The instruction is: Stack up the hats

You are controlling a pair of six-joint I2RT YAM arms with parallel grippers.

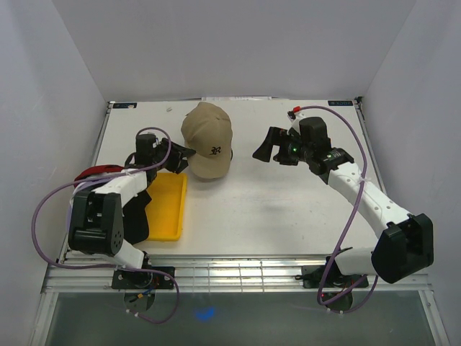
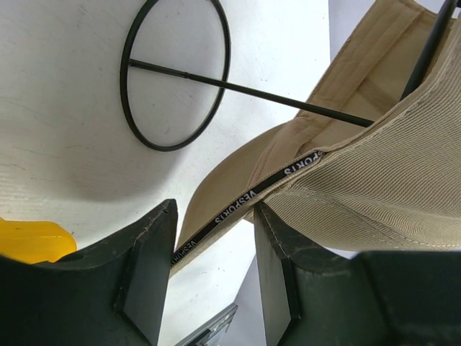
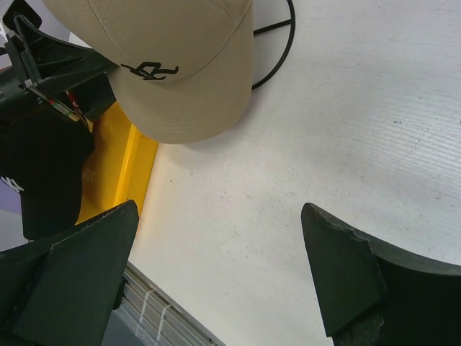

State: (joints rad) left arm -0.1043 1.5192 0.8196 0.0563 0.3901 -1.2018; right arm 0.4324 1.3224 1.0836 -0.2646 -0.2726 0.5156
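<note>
A tan hat (image 1: 207,140) with a dark logo sits on the black wire stand (image 2: 216,82) at the table's back middle. My left gripper (image 1: 184,158) is at its left side. In the left wrist view the hat's (image 2: 374,166) rim with its black sweatband runs across the gap between the tips of my left gripper (image 2: 214,209), whose jaws stand apart. My right gripper (image 1: 263,150) hangs wide open to the right of the hat, with only bare table between its fingers (image 3: 220,210). A dark red hat (image 1: 94,173) peeks out behind my left arm. A black hat (image 3: 43,173) lies by the tray.
A yellow tray (image 1: 169,209) lies in front of the left gripper, near the table's front left. The stand's ring base (image 3: 288,36) rests on the white table (image 1: 288,209). White walls close in the table on three sides.
</note>
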